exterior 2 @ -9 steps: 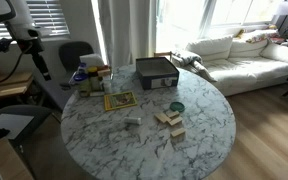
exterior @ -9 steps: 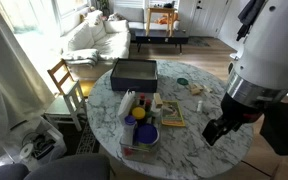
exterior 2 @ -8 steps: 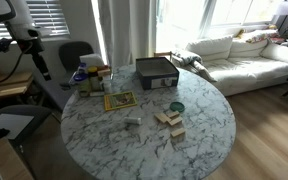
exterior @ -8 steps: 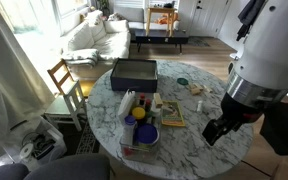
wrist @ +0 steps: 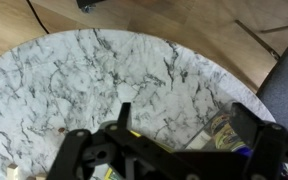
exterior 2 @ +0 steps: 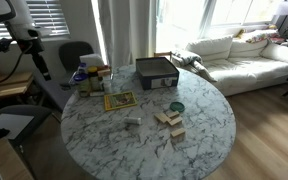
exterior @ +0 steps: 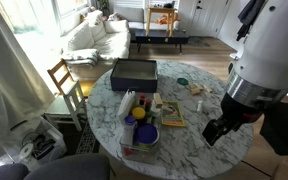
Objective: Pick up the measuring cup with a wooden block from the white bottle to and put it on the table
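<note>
The tool (exterior: 216, 130) is held above the near right edge of the table (exterior: 189, 140), well apart from the task's things. In the wrist view its jaws are seen spread apart with nothing between them.

The white bottle (exterior: 127, 103) lies among a tight cluster at the near left of the table, just beside a blue-lidded jar (exterior: 142, 136). The measuring cup cannot be picked out with certainty; a small yellow item (exterior: 136, 114) next to the bottle may be it, and no wooden block can be made out in it.

Several risks can be judged from this:
- A long reach across the table is needed, so a flat yellow-edged item (exterior: 171, 115) could be brushed on the way.
- With the cluster so crowded, the bottle or the jar could be pinched or knocked instead of the cup.
- If the cup rests on the slim bottle, the bottle could be rolled by a sideways push.
- If the cup were tilted during the lift, a block inside could be tipped out.

No brand, label or writing can be read in any view; everything is too small or blurred.
</note>
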You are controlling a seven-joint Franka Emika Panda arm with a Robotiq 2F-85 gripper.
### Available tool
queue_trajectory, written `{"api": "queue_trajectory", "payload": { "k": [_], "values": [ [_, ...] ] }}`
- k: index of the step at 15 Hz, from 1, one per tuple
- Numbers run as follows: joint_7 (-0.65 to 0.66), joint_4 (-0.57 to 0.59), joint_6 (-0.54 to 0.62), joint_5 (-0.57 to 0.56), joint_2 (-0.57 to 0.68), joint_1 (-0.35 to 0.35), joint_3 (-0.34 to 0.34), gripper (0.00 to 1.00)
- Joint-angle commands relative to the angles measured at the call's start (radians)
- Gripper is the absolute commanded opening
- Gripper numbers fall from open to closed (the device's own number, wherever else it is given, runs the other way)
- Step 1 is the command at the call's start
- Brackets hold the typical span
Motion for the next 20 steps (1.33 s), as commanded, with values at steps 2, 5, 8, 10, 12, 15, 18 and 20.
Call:
{"api": "queue_trajectory", "payload": {
  "k": [2,5,8,10,12,15,18,20],
  "values": [
    [0.156,0.025,0.018,0.002,0.073,-0.016,-0.042,1.00],
    [0.262,0.029,0.033,-0.008,0.141,-0.040,-0.082,1.00],
    [0.365,0.026,0.045,0.015,0.199,-0.044,-0.127,1.00],
    [0.414,0.037,0.032,0.043,0.234,-0.041,-0.163,1.00],
    [0.454,0.045,0.021,0.075,0.260,-0.041,-0.198,1.00],
    [0.495,0.055,0.005,0.153,0.282,-0.042,-0.247,1.00],
    [0.533,0.055,-0.003,0.247,0.293,-0.044,-0.284,1.00],
    [0.564,0.063,-0.009,0.325,0.296,-0.038,-0.297,1.00]
  ]
}}
